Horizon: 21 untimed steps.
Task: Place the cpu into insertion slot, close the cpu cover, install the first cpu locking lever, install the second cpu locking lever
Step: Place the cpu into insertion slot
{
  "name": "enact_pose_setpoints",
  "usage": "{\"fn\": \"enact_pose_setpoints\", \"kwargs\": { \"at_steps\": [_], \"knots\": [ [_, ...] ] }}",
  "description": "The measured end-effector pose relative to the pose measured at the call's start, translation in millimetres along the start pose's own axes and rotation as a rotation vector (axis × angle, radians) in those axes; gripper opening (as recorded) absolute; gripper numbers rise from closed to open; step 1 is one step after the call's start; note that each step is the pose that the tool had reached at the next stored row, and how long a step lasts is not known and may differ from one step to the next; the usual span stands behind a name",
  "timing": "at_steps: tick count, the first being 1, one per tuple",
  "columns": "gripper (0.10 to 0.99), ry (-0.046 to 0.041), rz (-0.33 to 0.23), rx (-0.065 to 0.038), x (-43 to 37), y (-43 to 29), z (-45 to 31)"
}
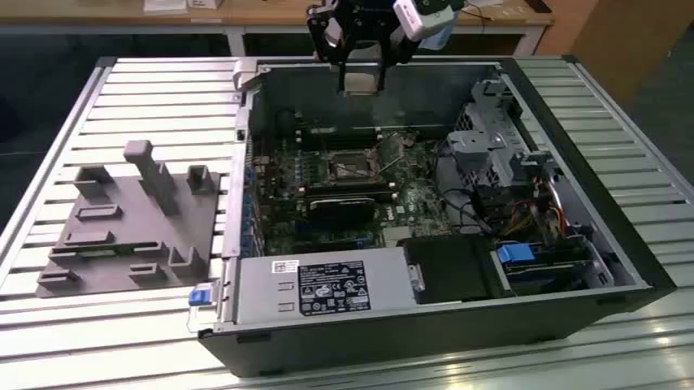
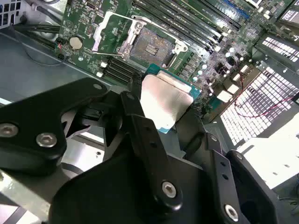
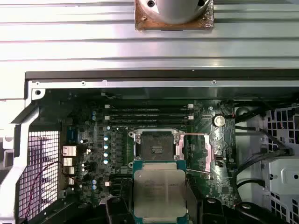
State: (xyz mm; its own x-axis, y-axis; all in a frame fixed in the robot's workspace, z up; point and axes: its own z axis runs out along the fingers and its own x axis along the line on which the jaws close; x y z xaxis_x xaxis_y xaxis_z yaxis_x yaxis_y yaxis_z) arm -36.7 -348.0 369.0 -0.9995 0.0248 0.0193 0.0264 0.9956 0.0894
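Slatted metal tabletop [image 1: 141, 89] runs under everything, and on it an open computer case [image 1: 434, 337] lies on its side with the green motherboard [image 1: 276, 203] facing up. On the exterior view's left, a grey fixture [image 1: 130, 227] with upright posts sits on the slats just beside the case. My claw [image 1: 360, 80] hangs above the inside of the case, well clear of the board. It is clenched on the cpu [image 2: 166, 102]: in both wrist views the black fingers [image 2: 140, 121] press against opposite edges of the chip, and its silvery top [image 3: 160, 191] faces the cameras. The cpu is in the air, apart from the insertion slot [image 3: 156, 144], which lies on the board below it with its dark centre bare inside the silver rim. The cpu cover [image 3: 209, 156] is swung open and stands off to one side of the slot, so nothing lies over the socket. In the first wrist view, long black memory slots [image 3: 149, 112] run across the board on the far side of the socket from the chip. In the exterior view, a grey power supply box [image 1: 320, 288] with a label fills the near corner of the case, and cables [image 1: 509, 219] crowd the case on the exterior view's right.
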Motion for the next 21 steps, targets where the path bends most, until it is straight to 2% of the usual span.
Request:
{"fn": "enact_pose_setpoints", "kwargs": {
  "at_steps": [12,18,21],
  "knots": [
    [0.537,0.0,0.0,0.0,-0.1,-0.2,2.2],
    [0.537,-0.0007,0.0,0.0,-0.2,-0.8,9.3],
    [0.537,-0.0037,0.0,0.0,-0.2,-1.3,14.0]
  ]
}}
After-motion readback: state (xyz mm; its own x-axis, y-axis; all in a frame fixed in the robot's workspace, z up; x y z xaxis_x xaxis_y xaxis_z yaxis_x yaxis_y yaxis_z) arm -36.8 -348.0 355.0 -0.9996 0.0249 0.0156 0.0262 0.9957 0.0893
